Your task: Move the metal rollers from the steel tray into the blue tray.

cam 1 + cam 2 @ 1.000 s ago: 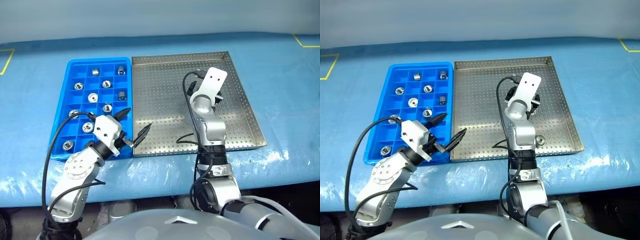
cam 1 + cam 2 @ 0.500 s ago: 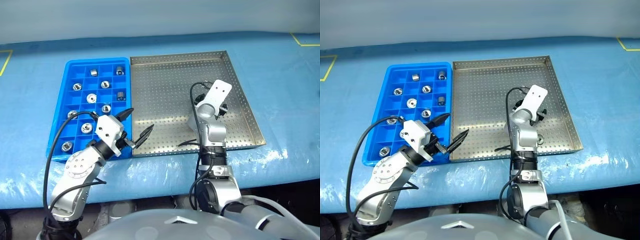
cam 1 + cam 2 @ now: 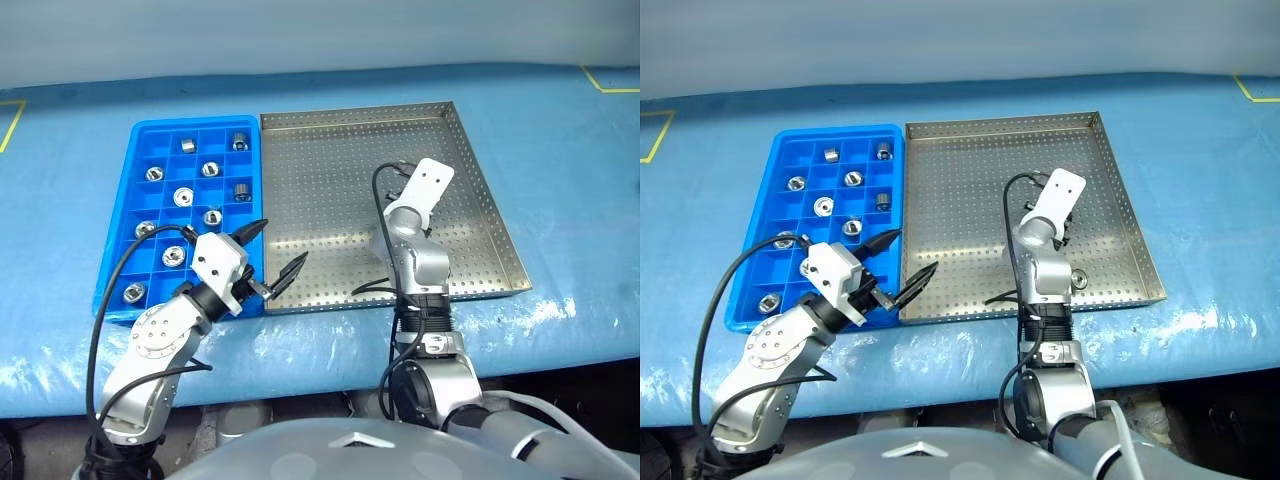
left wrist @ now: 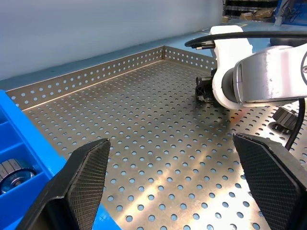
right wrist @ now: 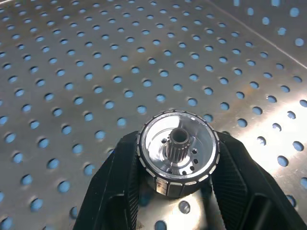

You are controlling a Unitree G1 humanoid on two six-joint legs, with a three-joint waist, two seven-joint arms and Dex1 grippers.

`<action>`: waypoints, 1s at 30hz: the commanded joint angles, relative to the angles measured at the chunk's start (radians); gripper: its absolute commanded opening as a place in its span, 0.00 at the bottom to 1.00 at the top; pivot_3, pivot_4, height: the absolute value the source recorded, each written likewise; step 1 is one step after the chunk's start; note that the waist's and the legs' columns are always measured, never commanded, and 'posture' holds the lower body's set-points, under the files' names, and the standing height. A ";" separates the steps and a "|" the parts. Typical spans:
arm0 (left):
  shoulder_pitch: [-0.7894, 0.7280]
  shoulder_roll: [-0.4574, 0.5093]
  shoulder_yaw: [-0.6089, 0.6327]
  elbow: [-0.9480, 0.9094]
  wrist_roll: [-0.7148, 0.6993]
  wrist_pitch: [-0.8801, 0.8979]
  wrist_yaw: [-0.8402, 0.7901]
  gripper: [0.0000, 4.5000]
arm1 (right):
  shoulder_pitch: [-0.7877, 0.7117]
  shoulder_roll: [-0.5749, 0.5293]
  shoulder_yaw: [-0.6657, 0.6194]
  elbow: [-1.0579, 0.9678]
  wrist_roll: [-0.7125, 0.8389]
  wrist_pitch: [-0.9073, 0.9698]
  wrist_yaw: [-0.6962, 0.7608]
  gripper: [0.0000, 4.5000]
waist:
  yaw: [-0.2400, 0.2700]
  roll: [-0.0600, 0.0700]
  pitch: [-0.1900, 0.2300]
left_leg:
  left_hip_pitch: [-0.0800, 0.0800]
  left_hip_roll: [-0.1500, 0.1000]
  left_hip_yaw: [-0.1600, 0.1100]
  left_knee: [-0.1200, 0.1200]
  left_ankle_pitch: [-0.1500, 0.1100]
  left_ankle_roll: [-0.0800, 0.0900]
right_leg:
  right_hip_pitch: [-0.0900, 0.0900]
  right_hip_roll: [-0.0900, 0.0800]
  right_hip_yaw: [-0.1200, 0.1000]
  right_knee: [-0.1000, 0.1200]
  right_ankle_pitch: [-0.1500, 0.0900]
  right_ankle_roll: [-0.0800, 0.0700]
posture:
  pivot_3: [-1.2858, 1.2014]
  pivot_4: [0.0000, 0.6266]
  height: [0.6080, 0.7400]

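The steel tray point(image 3: 330, 180) lies to the right of the blue tray point(image 3: 128, 230). My right gripper point(image 5: 177, 165) is down in the steel tray's right half, its fingers point(image 5: 117, 177) shut on either side of a metal roller point(image 5: 177, 143), a flanged silver disc with a toothed hub. A second roller point(image 3: 1080, 281) lies near the tray's front rim beside my right arm. Several rollers point(image 3: 183, 196) sit in the blue tray's compartments. Over the seam between the two trays at the front, my left gripper point(image 3: 281, 243) hangs open with nothing in it.
Both trays rest on a table under a blue cover point(image 3: 560, 150). Yellow tape marks point(image 3: 610, 80) show at its far corners. The steel tray's raised rim point(image 4: 91, 76) runs around the perforated floor. A black cable point(image 3: 378, 205) loops by my right wrist.
My right hand has come down and nearer in the steel tray, and its fingers have closed around a roller. My left arm has stayed still, gripper open.
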State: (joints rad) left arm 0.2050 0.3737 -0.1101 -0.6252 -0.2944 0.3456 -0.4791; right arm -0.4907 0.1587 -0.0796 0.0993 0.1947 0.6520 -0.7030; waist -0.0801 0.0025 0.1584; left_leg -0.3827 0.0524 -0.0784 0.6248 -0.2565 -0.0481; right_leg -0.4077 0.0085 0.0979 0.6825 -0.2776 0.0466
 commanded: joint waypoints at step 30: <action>0.359 -0.078 0.136 -0.190 0.052 -0.089 0.174 1.00 | -0.100 -0.238 0.638 -0.266 0.060 0.415 0.986 0.59 | 0.111 -0.002 -0.001 | 0.000 0.000 -0.001 0.000 0.000 0.000 | 0.001 0.000 -0.002 -0.003 0.000 0.000 | 0.60 0.24 1.00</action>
State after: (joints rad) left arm 0.5681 0.2867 0.0262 -0.7876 -0.2380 0.2586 -0.2952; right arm -0.6044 -0.0622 0.5628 -0.1513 0.2673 1.0266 0.2809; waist 0.0314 0.0005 0.1572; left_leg -0.3827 0.0527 -0.0795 0.6251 -0.2564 -0.0484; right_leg -0.4065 0.0084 0.0957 0.6799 -0.2780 0.0467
